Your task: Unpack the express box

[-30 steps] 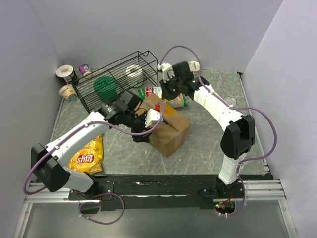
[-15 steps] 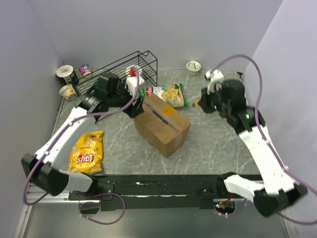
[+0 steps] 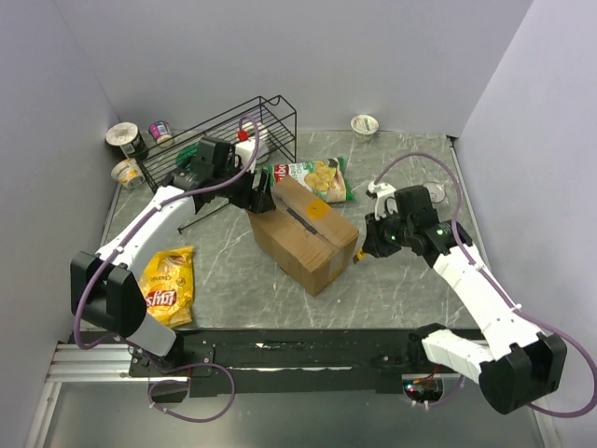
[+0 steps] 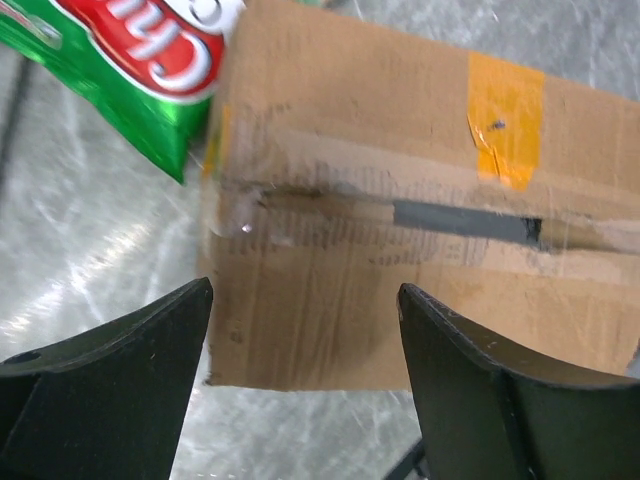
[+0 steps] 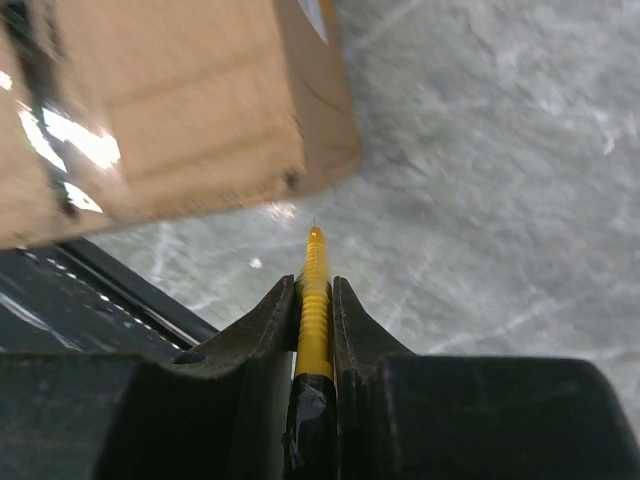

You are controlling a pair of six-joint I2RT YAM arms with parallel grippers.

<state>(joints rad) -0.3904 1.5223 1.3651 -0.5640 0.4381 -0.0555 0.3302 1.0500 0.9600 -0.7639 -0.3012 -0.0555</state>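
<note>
Up close, left claw (image 4: 302,290) gapes over the box (image 4: 380,130); right wrist view reveals right claw (image 5: 314,288) clamped on a yellow tool (image 5: 315,255).

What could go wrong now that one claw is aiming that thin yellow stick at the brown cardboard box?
1. The right claw pinches a thin yellow ridged tool whose tip points near a corner of the brown cardboard box, away from its taped seam; it might jab the wall, not the tape.
2. The left claw is open, so the box could slide when pushed.
3. The green chip bag beside the box's far end could get snagged.
</note>
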